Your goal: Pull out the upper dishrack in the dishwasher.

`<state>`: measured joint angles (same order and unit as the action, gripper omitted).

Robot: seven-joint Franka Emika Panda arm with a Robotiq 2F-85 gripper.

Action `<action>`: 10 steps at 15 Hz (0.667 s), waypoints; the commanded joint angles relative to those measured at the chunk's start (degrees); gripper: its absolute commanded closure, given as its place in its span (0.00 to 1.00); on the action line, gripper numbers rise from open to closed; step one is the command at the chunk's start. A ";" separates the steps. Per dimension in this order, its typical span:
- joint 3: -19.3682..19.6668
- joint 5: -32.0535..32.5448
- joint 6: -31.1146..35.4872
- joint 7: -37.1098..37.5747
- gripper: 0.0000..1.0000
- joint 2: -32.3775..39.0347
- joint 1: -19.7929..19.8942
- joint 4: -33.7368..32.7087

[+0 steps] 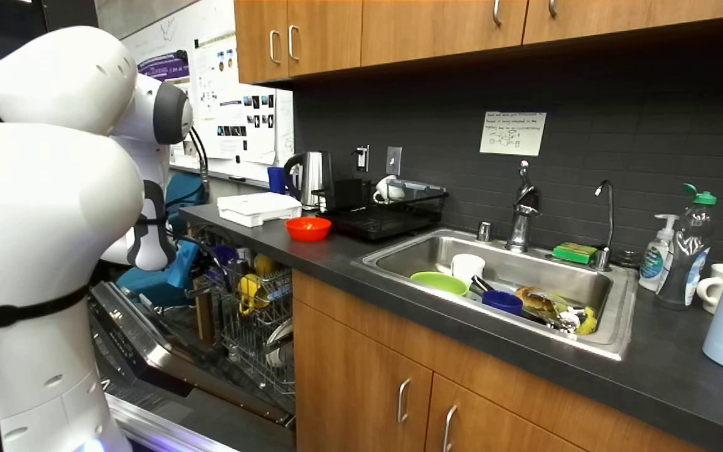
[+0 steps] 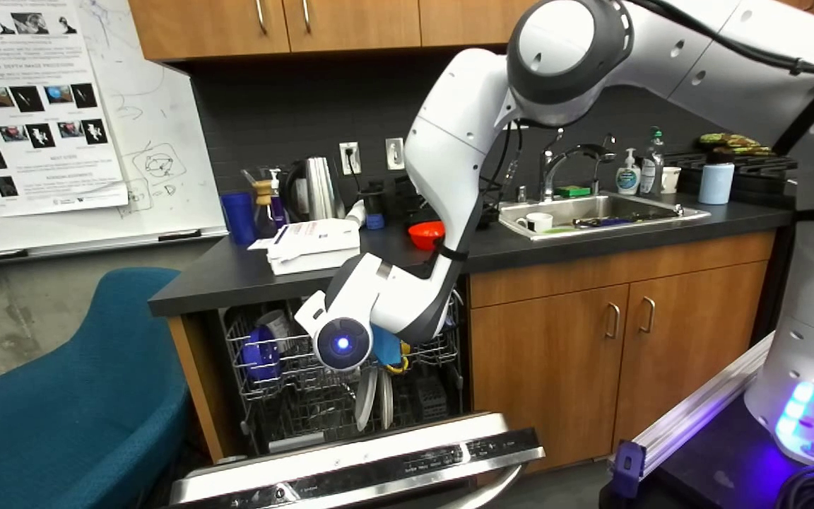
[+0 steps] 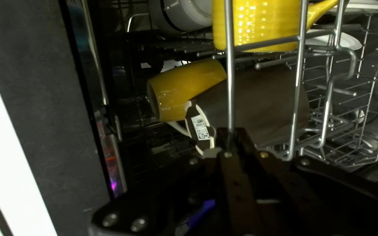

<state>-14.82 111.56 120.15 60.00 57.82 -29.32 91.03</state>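
Note:
The dishwasher [image 2: 361,463] stands with its door dropped down; its door also shows in an exterior view [image 1: 167,351]. The upper dishrack [image 3: 296,98], a grey wire basket, holds cups and mugs and shows in both exterior views [image 2: 241,365] [image 1: 281,282]. In the wrist view my gripper [image 3: 233,136] is at an upright wire of the rack's front. The wire runs down between the two fingertips, which are close together around it. The fingers are dark and poorly lit. In the exterior views the fingertips are hidden behind the wrist and arm.
Behind the wire are a dark mug [image 3: 258,105], a yellow cup [image 3: 182,88] and a yellow mug [image 3: 258,24]. The countertop [image 2: 202,286] overhangs the dishwasher. A teal chair [image 2: 96,396] stands beside it. Plates [image 2: 366,399] stand in the lower rack.

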 commanded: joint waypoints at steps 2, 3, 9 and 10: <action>-2.54 1.13 1.59 5.96 0.98 -4.20 3.39 8.70; -2.82 1.42 1.88 6.39 0.98 -4.58 3.74 9.37; -4.32 3.16 3.80 8.59 0.98 -6.92 5.81 13.19; -4.46 3.37 4.08 9.00 0.98 -7.12 6.11 13.53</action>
<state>-17.83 114.96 123.54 63.37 54.24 -25.92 97.06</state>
